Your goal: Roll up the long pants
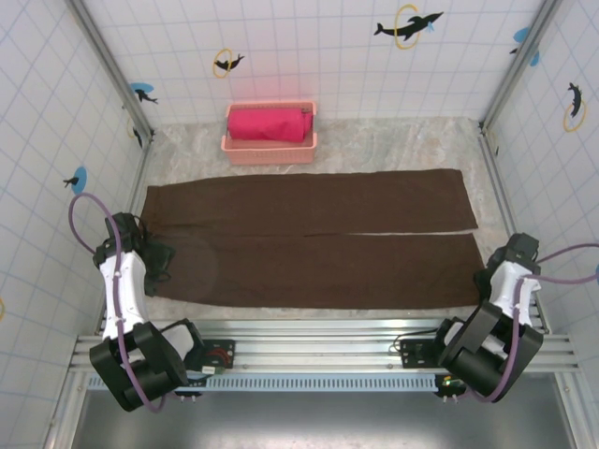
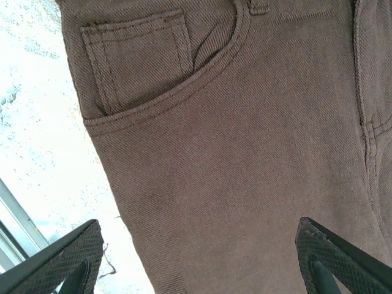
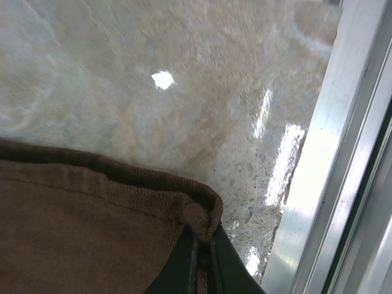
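As right tool (image 3: 205, 248) pinches long pants (image 3: 79, 233) hem, rail (image 3: 318, 184) close.

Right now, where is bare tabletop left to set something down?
Free: the marbled tabletop right of the pink plastic basket and left of it, behind the dark brown fabric long pants. Crowded: the pants cover the middle.

pink basket (image 1: 270, 152) — far table edge | 1 pink rolled cloth (image 1: 270, 124) inside
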Available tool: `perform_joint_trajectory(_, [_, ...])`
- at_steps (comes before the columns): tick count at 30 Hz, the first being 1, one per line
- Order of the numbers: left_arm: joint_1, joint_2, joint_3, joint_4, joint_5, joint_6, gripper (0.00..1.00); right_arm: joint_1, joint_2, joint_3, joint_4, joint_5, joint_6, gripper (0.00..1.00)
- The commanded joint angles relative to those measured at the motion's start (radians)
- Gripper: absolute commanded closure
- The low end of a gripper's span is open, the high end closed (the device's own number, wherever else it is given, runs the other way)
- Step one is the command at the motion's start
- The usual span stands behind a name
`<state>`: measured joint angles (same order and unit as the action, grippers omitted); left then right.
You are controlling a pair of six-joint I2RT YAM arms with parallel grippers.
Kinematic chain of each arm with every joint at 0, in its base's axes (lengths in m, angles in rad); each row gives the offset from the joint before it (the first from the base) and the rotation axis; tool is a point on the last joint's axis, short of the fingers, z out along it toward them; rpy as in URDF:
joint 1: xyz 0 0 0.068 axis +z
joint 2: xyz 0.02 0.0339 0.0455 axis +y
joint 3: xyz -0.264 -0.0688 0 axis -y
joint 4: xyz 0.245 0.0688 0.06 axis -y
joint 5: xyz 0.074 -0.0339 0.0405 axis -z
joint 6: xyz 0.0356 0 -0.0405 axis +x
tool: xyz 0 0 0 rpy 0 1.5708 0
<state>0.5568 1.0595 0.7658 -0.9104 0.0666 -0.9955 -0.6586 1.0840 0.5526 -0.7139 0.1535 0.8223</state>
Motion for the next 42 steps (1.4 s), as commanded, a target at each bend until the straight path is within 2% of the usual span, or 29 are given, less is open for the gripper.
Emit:
perform_joint_trajectory(1, [0.007, -0.008, 0.012, -0.012, -0.002, 0.01, 0.16, -0.013, 0.017, 0.077, -0.023, 0.01, -0.018, 1.0])
perform_joint_trajectory(8, [0.021, 0.015, -0.005, -0.011, 0.007, -0.038, 0.17, -0.042, 0.087, 0.119, 0.002, 0.012, -0.042, 1.0])
perform_joint_trajectory(15, [0.068, 0.028, -0.063, -0.041, 0.004, -0.102, 0.26, -0.087, 0.145, 0.137, 0.039, -0.015, -0.074, 1.0])
perform_joint_trajectory(21, [0.077, 0.02, -0.084, -0.037, -0.051, -0.175, 0.25, -0.091, 0.174, 0.162, 0.044, -0.02, -0.085, 1.0])
perform_joint_trajectory(27, [0.08, 0.096, -0.075, 0.001, -0.079, -0.175, 0.27, -0.095, 0.192, 0.173, 0.043, -0.022, -0.089, 1.0])
perform_joint_trajectory(33, [0.079, 0.138, -0.09, 0.033, -0.12, -0.155, 0.35, -0.1, 0.201, 0.173, 0.049, -0.033, -0.087, 1.0])
perform_joint_trajectory(42, [0.08, 0.193, -0.144, 0.108, -0.132, -0.158, 0.34, -0.1, 0.178, 0.158, 0.045, -0.016, -0.08, 1.0])
